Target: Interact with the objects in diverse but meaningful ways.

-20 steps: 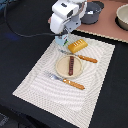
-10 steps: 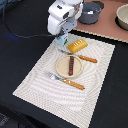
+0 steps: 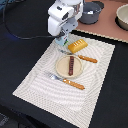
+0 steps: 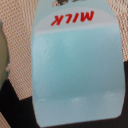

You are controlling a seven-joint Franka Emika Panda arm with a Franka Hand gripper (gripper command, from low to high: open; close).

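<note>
Exterior view: the arm's gripper (image 3: 64, 42) hangs low over the placemat (image 3: 45, 82) on the black table (image 3: 20, 55), beside the bread loaf (image 3: 77, 46); the sausage (image 3: 71, 65) lies on a plate (image 3: 62, 67). Whether the jaws are open or closed cannot be told. Wrist view: the pale blue carton (image 4: 75, 65), lettered "MILK", fills the frame.

Exterior view looked down obliquely from a distance on the whole placemat (image 3: 65, 75). Wrist view sat very near the milk carton (image 4: 77, 65), filling its frame. Shared region: the carton (image 3: 63, 42).
</note>
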